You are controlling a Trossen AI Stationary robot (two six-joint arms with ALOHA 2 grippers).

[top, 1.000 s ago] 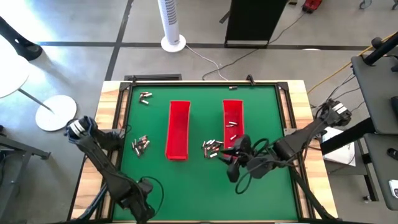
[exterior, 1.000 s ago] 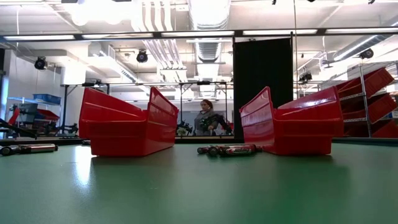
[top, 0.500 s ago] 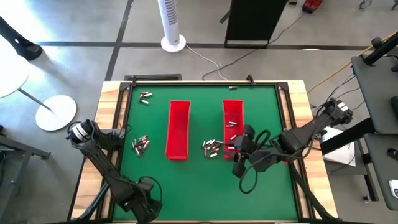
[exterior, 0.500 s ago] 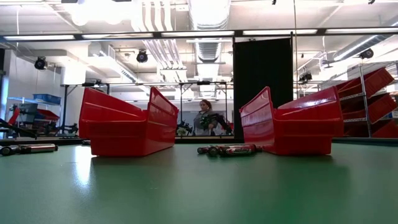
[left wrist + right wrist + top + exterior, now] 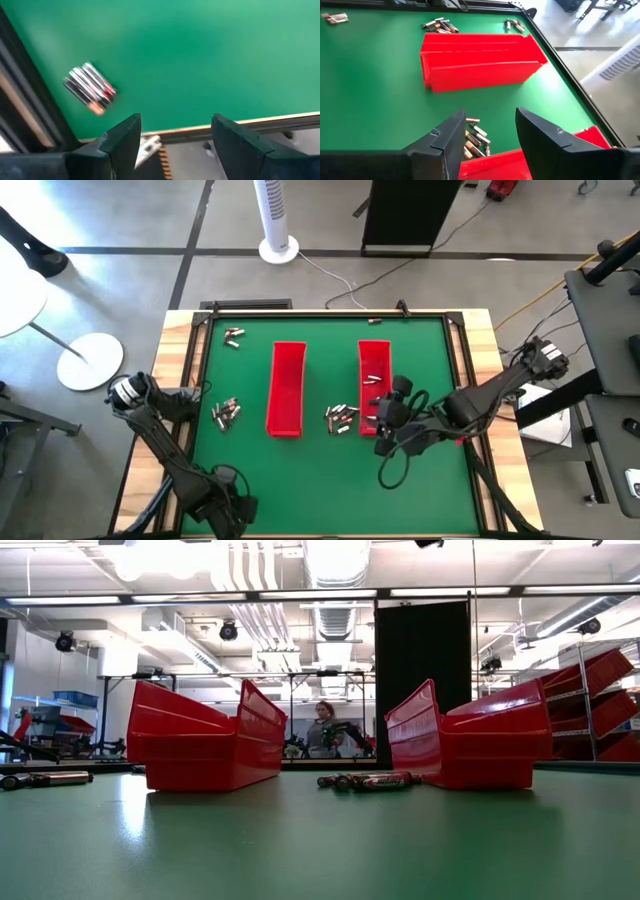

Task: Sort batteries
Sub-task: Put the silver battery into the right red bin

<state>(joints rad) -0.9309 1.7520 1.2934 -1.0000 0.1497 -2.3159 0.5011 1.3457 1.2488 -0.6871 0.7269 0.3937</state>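
Observation:
Batteries lie in small piles on the green mat: one pile (image 5: 225, 413) left of the left red tray (image 5: 287, 388), one (image 5: 342, 418) between the trays, one (image 5: 233, 336) at the far left. A few batteries (image 5: 373, 378) lie inside the right red tray (image 5: 374, 360). My right gripper (image 5: 382, 418) hovers open over the right tray's near end, with nothing between its fingers (image 5: 490, 117); the middle pile (image 5: 475, 140) lies just left of it. My left gripper (image 5: 228, 502) points down near the table's near-left edge, open and empty (image 5: 175, 125), with one battery pile (image 5: 90, 90) ahead of it.
Both trays stand lengthwise, near to far, with a gap of mat between them (image 5: 365, 781). A wooden border and dark rail (image 5: 190, 330) frame the mat. A white fan (image 5: 277, 220) and a black panel (image 5: 405, 215) stand beyond the far edge. A person (image 5: 322, 730) shows far behind.
My right gripper has drifted a little toward the far right, from beside the middle pile to over the right tray's near end, its wrist rolling. My left wrist has rolled in place. The batteries and trays lie as before.

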